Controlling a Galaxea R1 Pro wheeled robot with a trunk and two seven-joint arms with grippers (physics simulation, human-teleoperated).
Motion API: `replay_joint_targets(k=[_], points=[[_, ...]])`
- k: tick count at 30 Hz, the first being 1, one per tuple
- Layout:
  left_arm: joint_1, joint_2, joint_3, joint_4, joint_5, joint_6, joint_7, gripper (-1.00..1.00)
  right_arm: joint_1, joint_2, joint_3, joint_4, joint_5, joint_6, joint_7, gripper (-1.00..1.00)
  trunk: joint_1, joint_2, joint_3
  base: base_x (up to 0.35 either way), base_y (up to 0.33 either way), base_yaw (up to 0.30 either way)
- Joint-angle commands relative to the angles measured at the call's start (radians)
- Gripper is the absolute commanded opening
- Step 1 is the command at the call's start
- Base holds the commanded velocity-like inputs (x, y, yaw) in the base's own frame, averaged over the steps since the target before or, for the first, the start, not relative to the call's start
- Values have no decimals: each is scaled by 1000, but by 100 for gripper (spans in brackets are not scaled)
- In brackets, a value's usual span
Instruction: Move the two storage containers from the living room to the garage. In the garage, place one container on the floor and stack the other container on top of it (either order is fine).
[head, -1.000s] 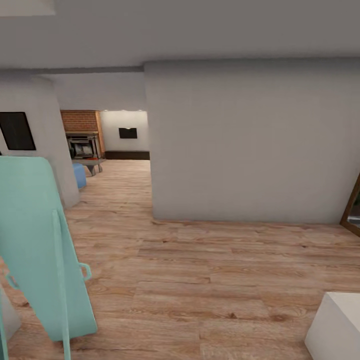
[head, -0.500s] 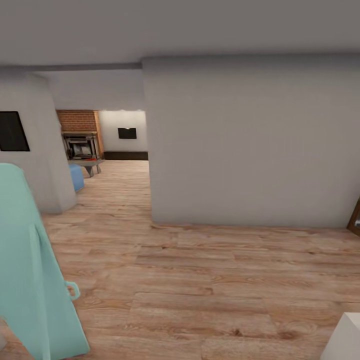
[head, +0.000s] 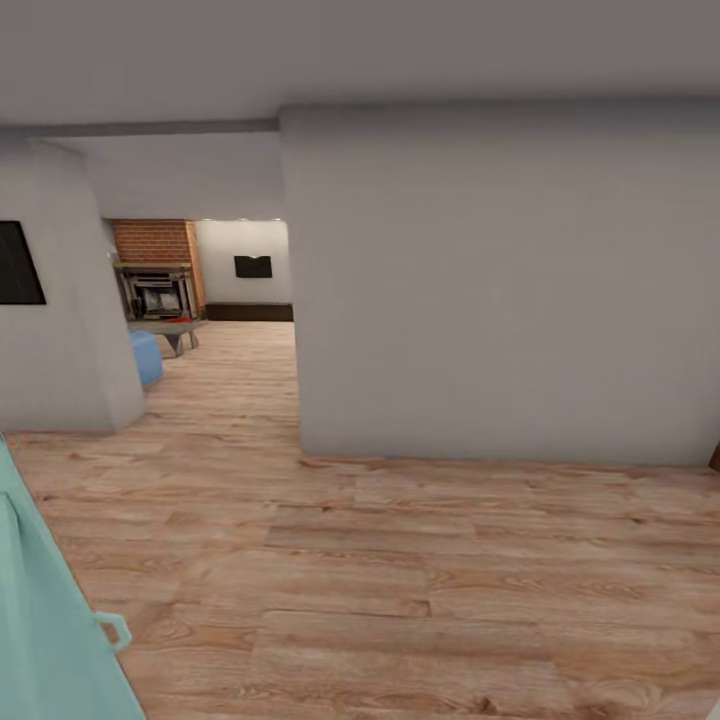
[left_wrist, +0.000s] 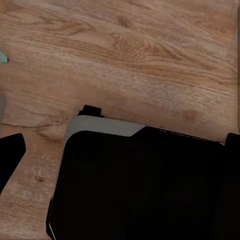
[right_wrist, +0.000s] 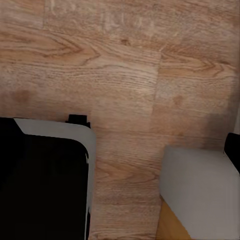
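**A:** What do you see, left to right?

**B:** At my far left a pale teal panel (head: 45, 610) leans at the edge of my head view. Past it stands a white wall with a dark frame (head: 18, 262) on it. Then an opening leads into the living room (head: 200, 300): brick fireplace (head: 155, 280), something blue (head: 145, 357) beside it, light plank flooring (head: 400, 560) running toward me. A wide white wall (head: 500, 290) takes up the right.

**A:** And the two containers?

**B:** I can't pick them out. There's a small reddish speck on the low grey piece near the fireplace, too small to tell. I judge they're waiting in that room.

**A:** Your fingers?

**B:** My wrist cameras look down at planks and my own dark base (left_wrist: 145, 185); whether either pair is apart or together I cannot tell. The right wrist view also catches a white block (right_wrist: 200, 192) near me.

**A:** Progress?

**B:** By my reckoning, barely begun: nothing fetched, nothing stacked in the garage.
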Motion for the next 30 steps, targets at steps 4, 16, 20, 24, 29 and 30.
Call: replay_joint_targets(k=[4, 16, 20, 24, 29, 30], points=[[0, 0, 5, 0, 3, 0, 2, 100, -1, -1, 7, 3, -5, -6, -2, 100, 1, -1, 0, 322, 0, 0], [0, 0, 5, 0, 3, 0, 2, 100, -1, 0, 7, 3, -5, -6, -2, 100, 1, -1, 0, 322, 0, 0], [0, 0, 5, 0, 3, 0, 2, 100, -1, -1, 7, 3, -5, -6, -3, 100, 1, -1, 0, 322, 0, 0], [0, 0, 5, 0, 3, 0, 2, 100, -1, 1, 7, 3, -5, -6, -2, 100, 1, -1, 0, 322, 0, 0], [0, 0, 5, 0, 3, 0, 2, 100, -1, 2, 7, 3, -5, -8, -3, 100, 1, -1, 0, 322, 0, 29], [0, 0, 5, 0, 3, 0, 2, 100, -1, 2, 7, 3, -6, -8, -3, 100, 1, -1, 0, 322, 0, 141]])
